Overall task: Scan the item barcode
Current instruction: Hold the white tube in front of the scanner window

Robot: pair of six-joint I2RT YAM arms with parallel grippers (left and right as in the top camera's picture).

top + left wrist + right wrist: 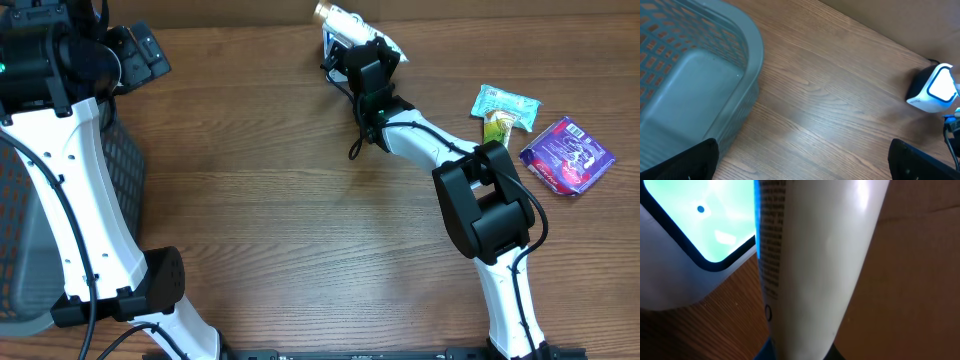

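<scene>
The right fingers are pinched narrow on the white tube, which hangs close in front of the scanner at the worktop's 12 o'clock edge, its gold cap toward 11 o'clock. In the wrist view only a strip of small print shows, along the tube's 9 o'clock side next to the lit window. No barcode is visible, so I judge the likeliest failure to be a missed read because the code is rolled away from the glass. The tube is smooth and round, so it could twist or slide in such a tight pinch while being turned. It also hangs very near the scanner, and a careless rotation could knock the unit askew. The left fingers are spread wide and empty over the basket at 9 o'clock, well apart. The green packet and purple packet lie at 2 o'clock, out of the way.
</scene>
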